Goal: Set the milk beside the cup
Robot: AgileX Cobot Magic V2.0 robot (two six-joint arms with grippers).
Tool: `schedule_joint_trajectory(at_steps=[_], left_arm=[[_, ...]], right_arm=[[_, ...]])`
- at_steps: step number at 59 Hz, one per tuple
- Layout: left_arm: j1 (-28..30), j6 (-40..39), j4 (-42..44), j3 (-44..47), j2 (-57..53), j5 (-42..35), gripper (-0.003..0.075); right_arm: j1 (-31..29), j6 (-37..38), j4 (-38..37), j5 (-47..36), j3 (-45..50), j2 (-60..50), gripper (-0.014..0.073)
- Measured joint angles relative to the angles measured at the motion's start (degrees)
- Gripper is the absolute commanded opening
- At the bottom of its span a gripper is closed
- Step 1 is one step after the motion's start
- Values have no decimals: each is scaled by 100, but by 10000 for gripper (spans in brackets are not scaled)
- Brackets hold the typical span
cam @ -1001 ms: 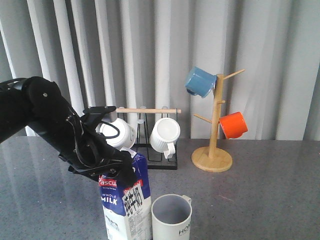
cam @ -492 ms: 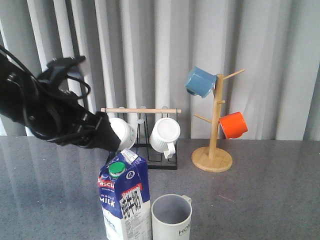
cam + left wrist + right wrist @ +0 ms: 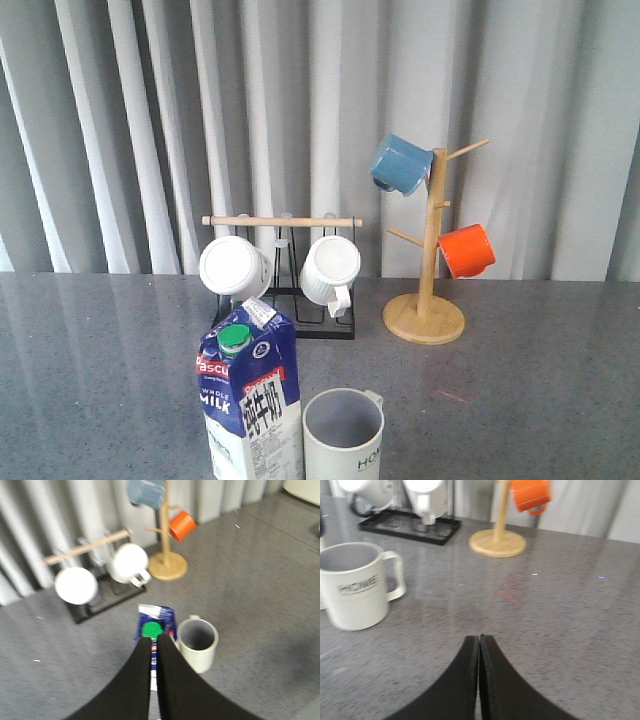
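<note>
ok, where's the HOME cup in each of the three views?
Front view: HOME cup at bottom centre, just right of the milk carton.
Left wrist view: cup near centre, beside the carton, just past the shut left gripper.
Right wrist view: cup at the left edge, lettering visible.
Shared landmark: the orange mug on the wooden mug tree.

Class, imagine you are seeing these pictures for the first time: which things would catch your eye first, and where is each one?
The tall blue and white milk carton with its green cap stands upright at the front of the grey table, right beside the cream HOME cup on its right. Behind them, a wooden mug tree at the right holds a blue mug and a bright orange mug.
</note>
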Motion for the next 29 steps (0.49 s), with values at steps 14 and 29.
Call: schedule_joint_trajectory(at_steps=[14,29], left_arm=[[0,-142,558,1433,-1766,-301,-8],[0,-577,693,3377,-3185,-1560,-8]], right_arm=[[-482,0,-2,-77,0,0,-4],[-482,0,-2,-77,0,0,-4]])
